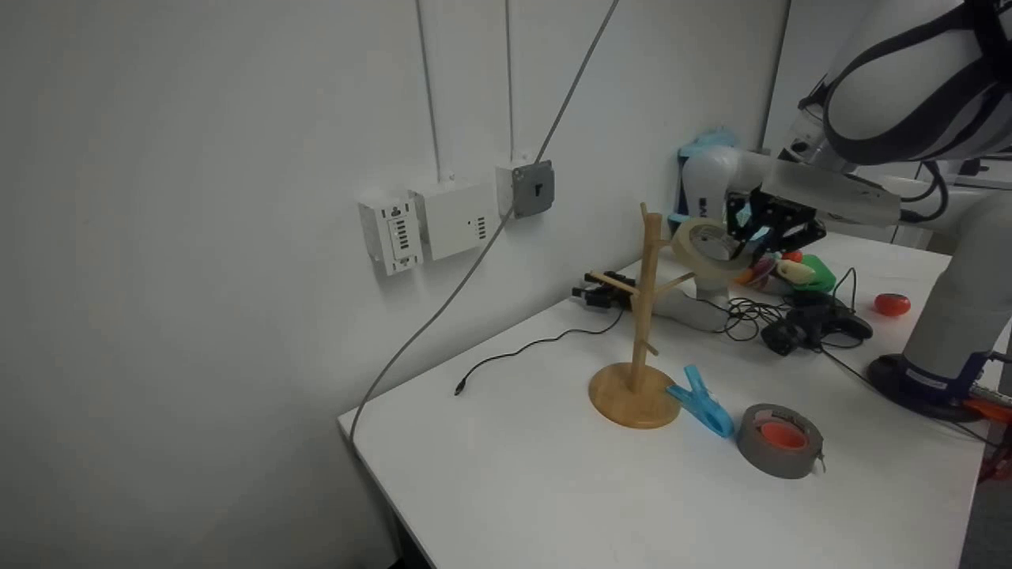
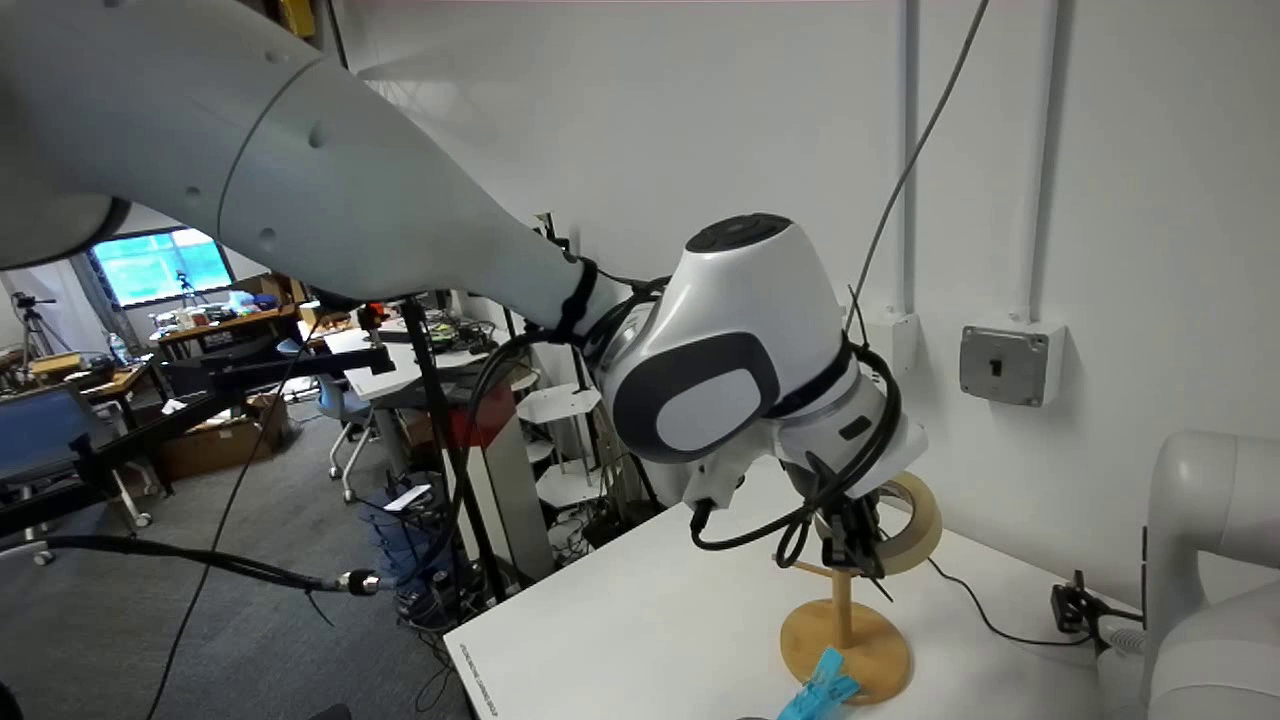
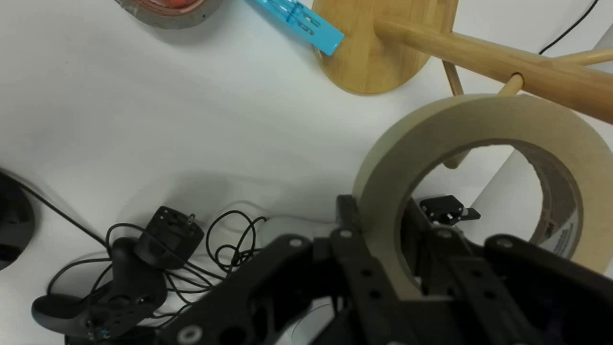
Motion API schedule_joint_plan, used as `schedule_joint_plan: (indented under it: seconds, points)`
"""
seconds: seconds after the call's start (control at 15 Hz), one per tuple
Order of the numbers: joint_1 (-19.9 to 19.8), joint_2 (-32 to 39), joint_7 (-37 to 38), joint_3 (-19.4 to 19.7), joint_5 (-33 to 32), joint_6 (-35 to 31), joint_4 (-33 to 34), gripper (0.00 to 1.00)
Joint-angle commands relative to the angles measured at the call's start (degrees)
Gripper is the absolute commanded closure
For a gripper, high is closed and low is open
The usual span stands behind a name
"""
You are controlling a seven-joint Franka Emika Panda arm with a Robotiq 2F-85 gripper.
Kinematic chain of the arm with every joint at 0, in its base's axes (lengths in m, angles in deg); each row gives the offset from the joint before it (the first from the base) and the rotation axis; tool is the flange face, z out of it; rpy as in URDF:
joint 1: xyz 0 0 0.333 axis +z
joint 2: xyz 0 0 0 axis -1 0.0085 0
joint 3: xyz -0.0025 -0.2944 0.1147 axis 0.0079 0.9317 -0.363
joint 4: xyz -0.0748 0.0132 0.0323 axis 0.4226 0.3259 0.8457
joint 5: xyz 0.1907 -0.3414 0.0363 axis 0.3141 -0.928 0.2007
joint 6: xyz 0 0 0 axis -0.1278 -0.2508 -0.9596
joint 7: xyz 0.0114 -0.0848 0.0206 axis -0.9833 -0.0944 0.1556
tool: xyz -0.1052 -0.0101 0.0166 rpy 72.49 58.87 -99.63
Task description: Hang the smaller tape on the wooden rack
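A robotics lab
A jointed robot arm (image 2: 370, 200) extends over the table (image 2: 640, 620) in an exterior view; behind it are a large lit screen (image 2: 163, 265), a tripod (image 2: 36, 320) and a wheeled chair (image 2: 342, 402).

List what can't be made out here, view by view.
Part of the smaller tape: wrist view, behind the gripper.
Whether it touches the peg behind it: wrist view, its rim hides the crossing.
Top of the wooden rack: wrist view, cut off by the right edge.
Background screen: in an exterior view, too small to read.
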Motion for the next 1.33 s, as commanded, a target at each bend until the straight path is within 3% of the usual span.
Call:
schedule_joint_plan:
  seconds: [0.0,1.13,1.2,1.27]
  points:
    - [0.4,1.7,1.0,0.3,0.2,-1.2,1.6,0.94]
    - [1.0,3.9,1.0,-1.0,1.3,0.2,1.8,0.94]
    - [1.1,4.1,1.1,-0.9,1.2,0.3,1.9,0.76]
    - [1.1,4.3,1.2,-0.8,1.0,0.2,1.9,0.50]
